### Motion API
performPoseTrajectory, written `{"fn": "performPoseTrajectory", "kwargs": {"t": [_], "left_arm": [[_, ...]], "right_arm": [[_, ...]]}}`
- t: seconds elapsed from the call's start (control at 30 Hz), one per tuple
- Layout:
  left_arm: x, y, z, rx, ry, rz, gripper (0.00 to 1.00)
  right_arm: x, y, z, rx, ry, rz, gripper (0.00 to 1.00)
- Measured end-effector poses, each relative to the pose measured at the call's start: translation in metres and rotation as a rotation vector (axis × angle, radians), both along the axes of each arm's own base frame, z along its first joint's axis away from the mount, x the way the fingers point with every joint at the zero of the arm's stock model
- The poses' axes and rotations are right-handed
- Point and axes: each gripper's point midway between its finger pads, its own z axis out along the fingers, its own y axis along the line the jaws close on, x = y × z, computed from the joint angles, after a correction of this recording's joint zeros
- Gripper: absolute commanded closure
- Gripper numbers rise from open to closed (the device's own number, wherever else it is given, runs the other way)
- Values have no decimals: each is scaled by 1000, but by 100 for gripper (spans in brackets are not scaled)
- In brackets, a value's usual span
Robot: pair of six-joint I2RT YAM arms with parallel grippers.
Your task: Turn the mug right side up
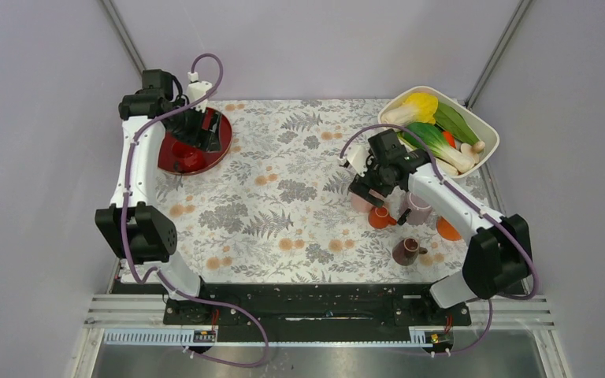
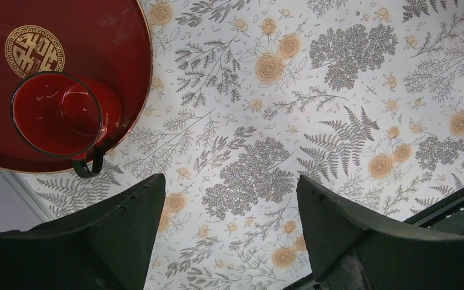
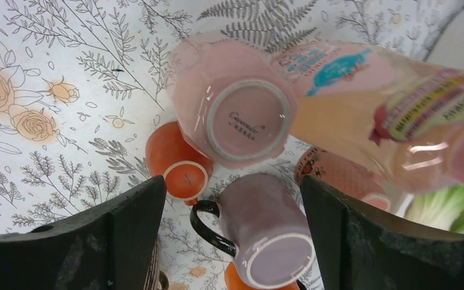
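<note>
The pale pink mug [image 3: 241, 109] stands upside down on the flowered cloth, its whitish base ring facing up. In the top view it [image 1: 360, 202] is mostly hidden under my right gripper [image 1: 374, 189]. That gripper [image 3: 232, 181] hovers over the cluster of cups, open and empty, its jaws wide apart just near of the pink mug. My left gripper [image 1: 197, 130] is far off at the back left, open and empty [image 2: 229, 181] above the cloth.
Beside the pink mug stand an upside-down greyish-mauve mug with a black handle [image 3: 272, 229] [image 1: 417, 209], small orange cups [image 3: 178, 163] [image 1: 380, 217], a labelled pinkish bottle [image 3: 368, 103] and a dark brown mug [image 1: 406, 251]. A glossy red mug [image 2: 60, 115] sits on a red tray [image 1: 217, 146]. A white vegetable bowl [image 1: 484, 130] is back right.
</note>
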Motion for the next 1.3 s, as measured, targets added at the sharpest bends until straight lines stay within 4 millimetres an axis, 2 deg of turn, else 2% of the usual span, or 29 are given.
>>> {"fn": "performPoseTrajectory", "kwargs": {"t": [0.2,0.37,0.5,0.67,0.77,0.93,1.0,1.13,1.3], "left_arm": [[-7,-1,15,1,-42,-3,18],[-12,-2,15,0,-42,-6,18],[-13,-2,14,0,-37,-6,18],[-13,-2,14,-1,-37,-6,18],[-13,-3,14,-7,-36,-5,18],[-13,-4,14,-13,-34,-3,18],[-13,-4,14,-12,-34,-3,18],[-13,-4,14,-10,-35,-5,18],[-13,-4,14,-8,-37,-9,18]], "right_arm": [[2,9,-27,13,89,37,22],[1,20,-28,68,121,24,30],[-5,30,-26,136,161,-5,40],[-17,50,-25,252,236,-104,43],[-25,71,-25,304,286,-146,39],[-37,116,-24,341,371,-131,22],[-43,124,-21,343,390,-121,17],[-48,116,-17,306,385,-123,10],[-53,98,-17,249,335,-81,11]]}}
